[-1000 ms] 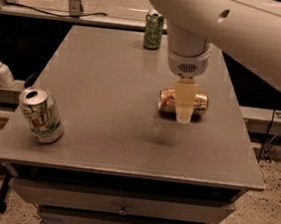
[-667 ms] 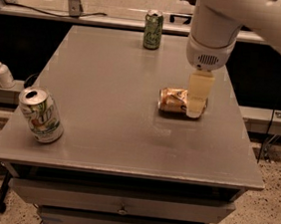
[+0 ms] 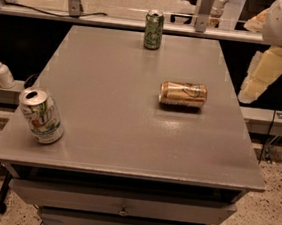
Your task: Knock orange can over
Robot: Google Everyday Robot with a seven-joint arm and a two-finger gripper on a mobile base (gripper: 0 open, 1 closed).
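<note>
The hand (image 3: 247,93) hangs beyond the right edge of the worktop (image 3: 107,96). The lying orange can (image 3: 183,94) is the nearest obstacle; open surface stretches left of it.

A white-and-green can (image 3: 41,116) stands upright (its top opened) near the front-left corner of the bench (image 3: 114,81), and a dark green can (image 3: 153,30) stands at the far edge. A white pump bottle (image 3: 2,71) sits beyond the left edge. The jaws hang beyond the right edge.
</note>
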